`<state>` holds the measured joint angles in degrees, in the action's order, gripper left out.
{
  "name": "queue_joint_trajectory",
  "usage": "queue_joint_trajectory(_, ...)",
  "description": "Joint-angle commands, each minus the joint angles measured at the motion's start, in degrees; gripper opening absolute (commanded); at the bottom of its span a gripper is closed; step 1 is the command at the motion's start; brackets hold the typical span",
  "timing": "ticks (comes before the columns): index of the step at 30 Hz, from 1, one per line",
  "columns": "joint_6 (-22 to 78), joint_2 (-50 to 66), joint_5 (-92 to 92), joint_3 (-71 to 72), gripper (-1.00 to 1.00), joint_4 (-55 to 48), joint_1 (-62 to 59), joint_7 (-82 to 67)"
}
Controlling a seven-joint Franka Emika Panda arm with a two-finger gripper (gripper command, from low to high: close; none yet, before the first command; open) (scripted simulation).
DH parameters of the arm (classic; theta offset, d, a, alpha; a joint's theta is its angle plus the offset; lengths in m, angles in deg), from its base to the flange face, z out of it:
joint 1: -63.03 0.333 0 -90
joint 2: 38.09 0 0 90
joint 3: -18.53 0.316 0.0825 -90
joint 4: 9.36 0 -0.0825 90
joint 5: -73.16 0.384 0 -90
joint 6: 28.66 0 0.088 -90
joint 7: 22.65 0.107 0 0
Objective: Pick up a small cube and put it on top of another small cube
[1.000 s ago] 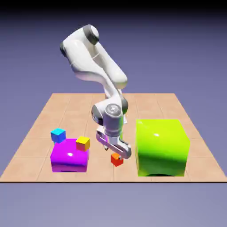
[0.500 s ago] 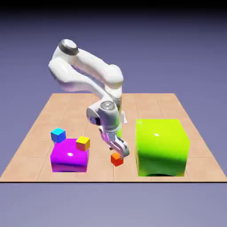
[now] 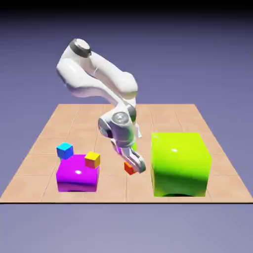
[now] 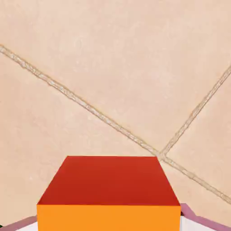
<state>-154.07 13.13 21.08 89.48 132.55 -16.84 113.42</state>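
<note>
Gripper: the gripper [image 3: 132, 167] is seen low over the near middle of the table, its fingers pinched on the orange-red cube; the jaws stand narrow, pressed against the cube's sides.
Orange-red cube: the orange-red cube [image 3: 129, 169] is held between the fingertips, in the gap between the purple block and the green block. In the hand view the orange-red cube [image 4: 108, 191] fills the bottom middle, large, with a red face above and an orange face at the edge; whether it touches the floor cannot be told.
Blue cube: the blue cube [image 3: 64, 150] with a cyan top is set on the purple block's far left corner, well apart from the gripper.
Yellow-orange cube: a yellow-orange cube [image 3: 92, 159] is seen at the purple block's far right corner; whether it rests on it cannot be told.
Purple block: a glossy purple block [image 3: 76, 175] stands near the front edge, on the exterior view's left.
Green block: a large glossy green block [image 3: 180, 164] stands on the exterior view's right, just beside the gripper.
Table: the tiled tan table [image 3: 168, 114] is shown; in the hand view, the table [image 4: 113, 67] with crossing grout lines fills the frame beyond the cube.
</note>
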Motion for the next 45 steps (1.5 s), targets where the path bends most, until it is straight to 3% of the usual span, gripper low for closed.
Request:
queue_joint_trajectory(1,-0.22,-1.47,2.5,-1.65,-1.0,-0.2,1.52,-1.06)
queue_joint_trajectory(30,-7.93,-46.4,73.21,-55.54,-1.0,-5.32,47.53,-29.94)
queue_joint_trajectory(45,-5.88,-58.13,63.85,-86.69,-1.0,-1.75,57.28,-20.52)
